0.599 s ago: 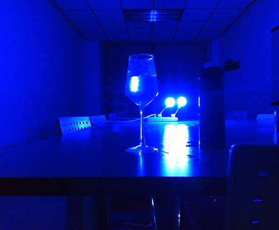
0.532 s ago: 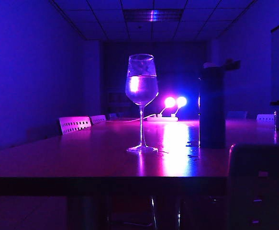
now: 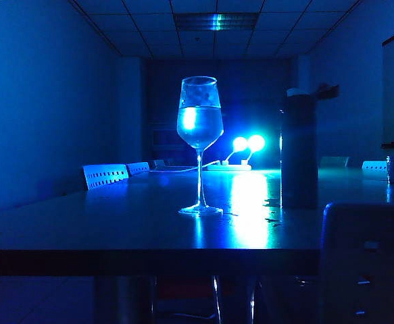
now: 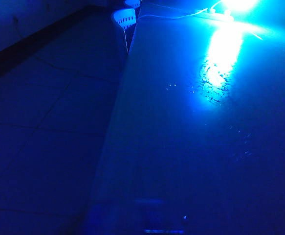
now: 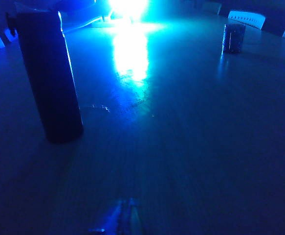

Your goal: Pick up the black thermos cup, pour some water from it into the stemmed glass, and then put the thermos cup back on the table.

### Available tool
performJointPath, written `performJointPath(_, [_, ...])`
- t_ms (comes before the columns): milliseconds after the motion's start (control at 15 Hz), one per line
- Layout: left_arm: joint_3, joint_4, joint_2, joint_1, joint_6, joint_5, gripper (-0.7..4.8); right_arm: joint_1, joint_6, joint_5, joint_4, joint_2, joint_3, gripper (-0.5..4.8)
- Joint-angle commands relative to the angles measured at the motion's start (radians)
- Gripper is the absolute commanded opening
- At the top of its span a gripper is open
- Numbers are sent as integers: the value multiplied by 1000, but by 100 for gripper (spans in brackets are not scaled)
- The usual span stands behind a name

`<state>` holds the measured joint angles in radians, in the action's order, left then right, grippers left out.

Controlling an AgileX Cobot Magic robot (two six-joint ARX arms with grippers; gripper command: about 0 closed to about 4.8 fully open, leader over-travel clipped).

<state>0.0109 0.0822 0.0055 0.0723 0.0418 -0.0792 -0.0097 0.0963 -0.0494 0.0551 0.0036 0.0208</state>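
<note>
Black, one thermos cup (image 5: 48,78) is standing upright on the table (image 5: 191,147), ahead of the right gripper (image 5: 127,210), whose jaws are resting together. One stemmed glass (image 3: 199,135) is holding water. The left gripper (image 4: 154,215) is showing too dimly to tell.

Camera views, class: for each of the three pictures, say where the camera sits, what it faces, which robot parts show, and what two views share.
Exterior view: low at the table's near edge, facing the clear stemmed glass and tall black thermos cup; no arm shows.
Left wrist view: above the glossy table, facing its side edge and the floor; left gripper barely visible.
Right wrist view: faces the thermos cup and small clear jar; right gripper, shut.
Shared: thermos cup, jar.
</note>
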Motion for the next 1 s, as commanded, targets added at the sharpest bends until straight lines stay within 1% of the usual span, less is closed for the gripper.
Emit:
performJointPath(67, [47, -17, 1, 0, 60, -39, 479, 0, 1, 10, -18, 0, 116, 429])
performJointPath(133, [73, -16, 1, 0, 87, -42, 479, 0, 0, 44, 6, 0, 162, 431])
performJointPath(200, [114, -16, 1, 0, 90, -83, 479, 0, -26, 82, 47, 6, 222, 431])
performJointPath(266, [163, -16, 2, 0, 90, -121, 479, 0, -80, 105, 83, 20, 278, 431])
performJointPath(333, [211, -16, 10, 0, 90, -142, 479, 0, -122, 105, 95, 50, 336, 432])
performJointPath(399, [257, -17, 35, 0, 90, -150, 479, 0, -136, 105, 90, 98, 396, 456])
performJointPath(466, [304, -27, 83, 0, 90, -156, 479, 0, -138, 130, 74, 166, 463, 463])
performJointPath(532, [327, -56, 127, 0, 90, -175, 479, 0, -166, 161, 49, 218, 508, 463])
performJointPath(599, [351, -127, 202, 0, 94, -205, 479, 0, -175, 178, 4, 295, 563, 463])
performJointPath(666, [378, -197, 289, -6, 127, -227, 479, 0, -175, 215, -21, 371, 613, 463])
performJointPath(732, [413, -239, 367, -19, 141, -241, 479, 0, -171, 256, -38, 434, 649, 463])
performJointPath(799, [450, -272, 446, -50, 142, -254, 479, 0, -165, 274, -37, 488, 684, 463])
performJointPath(865, [488, -307, 536, -102, 141, -254, 479, 0, -126, 290, -56, 543, 708, 463])
performJointPath(932, [512, -365, 620, -161, 130, -249, 479, 0, -77, 296, -98, 587, 708, 463])
performJointPath(998, [531, -432, 704, -220, 110, -232, 479, 0, -59, 295, -161, 656, 708, 463])
